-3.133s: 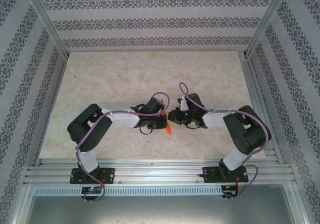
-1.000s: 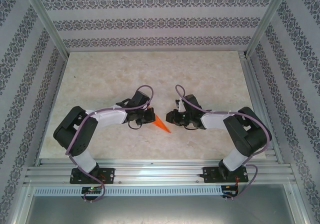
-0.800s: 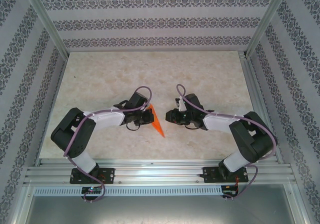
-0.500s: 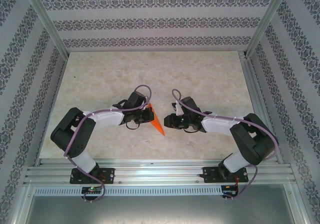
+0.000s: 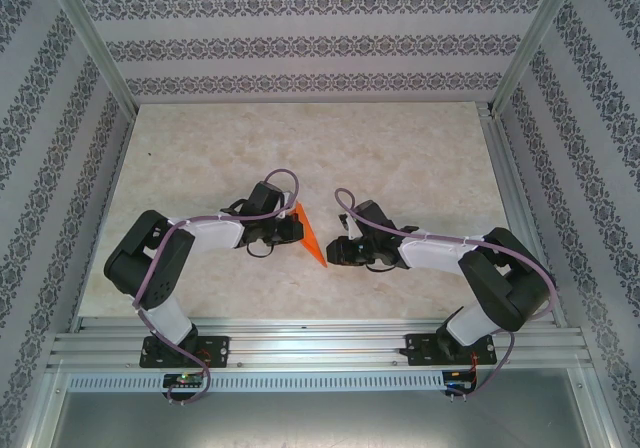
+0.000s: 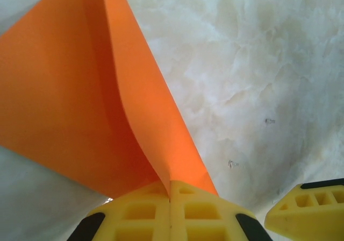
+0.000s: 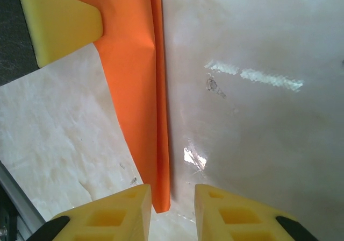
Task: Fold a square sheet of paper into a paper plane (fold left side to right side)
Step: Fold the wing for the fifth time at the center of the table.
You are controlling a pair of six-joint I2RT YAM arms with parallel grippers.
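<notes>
The left gripper (image 6: 170,191) is clamped shut on one end of the orange paper plane (image 6: 70,90), which hangs between the two arms, and the right gripper (image 7: 172,198) stands slightly parted around its tip, where a skewed bite could crumple it.

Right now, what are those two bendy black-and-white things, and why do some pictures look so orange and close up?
They are two robot arms bolted to the near edge of a table. One camera looks down from above. Two small cameras ride on the wrists, so they see everything very close. The yellow left fingers are pinched shut on a folded orange paper. The right fingers are open, and the paper's narrow end reaches into the gap between them.
</notes>
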